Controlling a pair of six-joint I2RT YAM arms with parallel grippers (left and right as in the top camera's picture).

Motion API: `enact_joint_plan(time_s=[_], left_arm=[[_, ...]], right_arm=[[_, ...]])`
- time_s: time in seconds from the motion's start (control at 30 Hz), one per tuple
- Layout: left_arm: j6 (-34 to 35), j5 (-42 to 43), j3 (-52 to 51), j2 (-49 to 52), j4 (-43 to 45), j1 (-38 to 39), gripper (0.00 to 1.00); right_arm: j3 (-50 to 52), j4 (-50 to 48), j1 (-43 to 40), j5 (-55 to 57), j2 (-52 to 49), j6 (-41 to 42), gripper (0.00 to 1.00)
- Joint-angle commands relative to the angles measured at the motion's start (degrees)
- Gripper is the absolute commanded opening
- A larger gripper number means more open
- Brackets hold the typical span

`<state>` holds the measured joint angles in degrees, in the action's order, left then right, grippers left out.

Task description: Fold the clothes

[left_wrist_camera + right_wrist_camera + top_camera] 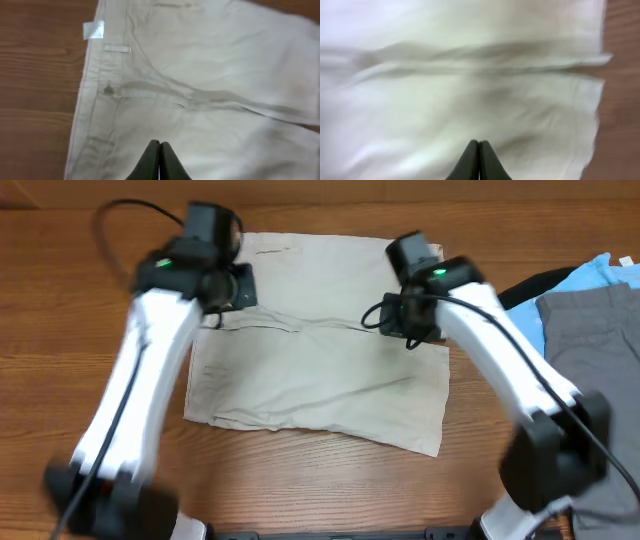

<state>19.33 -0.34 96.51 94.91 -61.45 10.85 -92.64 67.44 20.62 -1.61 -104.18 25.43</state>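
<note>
Closest to the arm bases there's a strip of bare wood tabletop (330,480), and right past it the pale beige shorts (320,370) are lying spread flat, pretty much centred between the two arms. The waistband (92,100) with its little white label (93,30) is sitting on the left side, and the leg hems are pointing right.

Over the middle crease the left fingers (150,162) are sitting pinched fully shut with nothing in them, near the waistband end. The right fingers (470,162) are doing the same near the hem end: closed tight, no cloth caught. Can't tell if either tip is actually touching the fabric.

What I'm thinking could go wrong: with both sets shut, any push down is just going to shove the cloth and bunch up that crease instead of gripping it. And if one side grabs only the top layer, the fold is going to come out crooked.

Farther right, a grey garment (590,330), a light blue garment (605,272) and a black garment (535,283) are waiting in a heap, well apart from the shorts.

The surface is looking like smooth wood grain, so cloth is probably sliding easily on it. Nothing of the room is showing past the tabletop.
</note>
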Motion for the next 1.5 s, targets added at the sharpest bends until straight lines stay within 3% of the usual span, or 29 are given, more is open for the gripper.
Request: enact_joint_plan(time_s=[0.0,0.2,0.43,0.6,0.83,1.2,1.47], left_arm=[[1.70,4.98,0.31,-3.98,-6.23,0.07,0.04],[1.66,13.27,-7.45,-2.99,-9.35,0.17,0.04],[1.66,15.82,-22.32,-0.63,-3.10,0.22,0.04],[1.66,16.46,-28.81,0.72,2.25,0.22,0.04],[2.80,16.31,-36.54,2.62,13.81,0.22,0.04],[2.38,10.45,-38.25,12.63,14.29,0.15,0.04],[1.40,5.46,-38.25,13.29,14.16,-0.42,0.04]], right_arm=[[-1.46,5.53,0.61,-18.12,4.52,-0.11,0.04],[4.98,3.23,5.29,-21.42,4.26,0.15,0.04],[20.46,-11.91,9.55,-22.34,4.26,8.41,0.04],[30.86,-20.81,10.38,-29.75,4.26,10.64,0.04],[41.68,-29.29,10.38,-28.30,4.26,15.41,0.04],[45.77,-26.14,8.11,-25.20,4.26,16.35,0.04],[45.75,-20.09,3.67,-20.85,4.28,13.44,0.04]])
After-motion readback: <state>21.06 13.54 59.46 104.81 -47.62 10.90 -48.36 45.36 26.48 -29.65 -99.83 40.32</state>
